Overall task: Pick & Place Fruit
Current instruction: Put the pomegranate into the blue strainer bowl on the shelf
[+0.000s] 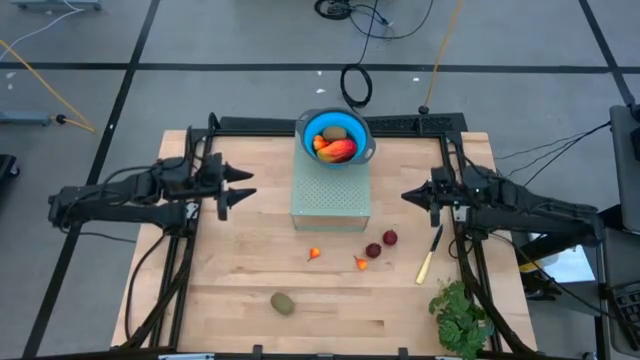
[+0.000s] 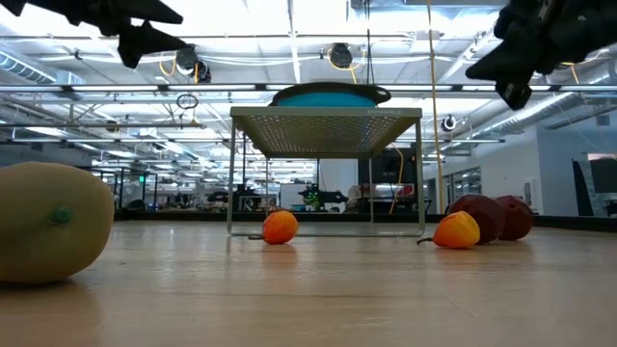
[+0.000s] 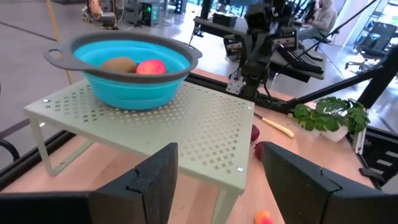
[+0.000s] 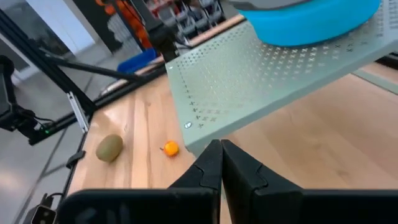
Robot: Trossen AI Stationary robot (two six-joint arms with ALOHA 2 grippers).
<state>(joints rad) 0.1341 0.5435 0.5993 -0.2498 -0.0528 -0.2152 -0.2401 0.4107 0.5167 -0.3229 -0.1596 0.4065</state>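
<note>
From the high view, a wooden worktop (image 1: 250, 270) carried a pale green perforated stand (image 1: 331, 195) at its far middle, with a blue bowl (image 1: 335, 136) on the stand's far end. Inside the bowl lay a brownish-green oval fruit (image 1: 335, 133) and a larger orange-red oblong fruit (image 1: 338, 150). On the worktop in front of the stand were 2 tiny orange-red pieces (image 1: 314, 254), well apart from each other, and 2 dark red round fruits (image 1: 389, 238) close together. Another brownish-green oval (image 1: 283, 303) lay alone near the front edge. A yellow-handled knife (image 1: 429, 257) and a leafy green bunch (image 1: 460, 318) lay to the right. The left claw (image 1: 238, 186) hung left of the stand, partly spread and holding nothing. The right claw (image 1: 408, 196) hung right of the stand, fingers pressed together and empty.

From the low view, the oval (image 2: 53, 234) filled the near left. The 2 orange-red pieces (image 2: 280, 226) and the dark red pair (image 2: 492, 218) sat on the worktop (image 2: 318, 289) near the stand (image 2: 326, 125), with both claws up in the top corners.

From the left wrist view, the left claw's 2 fingers (image 3: 155, 180) stood apart, facing the stand (image 3: 186, 130) and the bowl (image 3: 127, 68).

From the right wrist view, the right claw (image 4: 221, 165) was closed tight, with the oval (image 4: 110, 148) and 1 orange-red piece (image 4: 170, 148) beyond it on the worktop (image 4: 311, 155).
</note>
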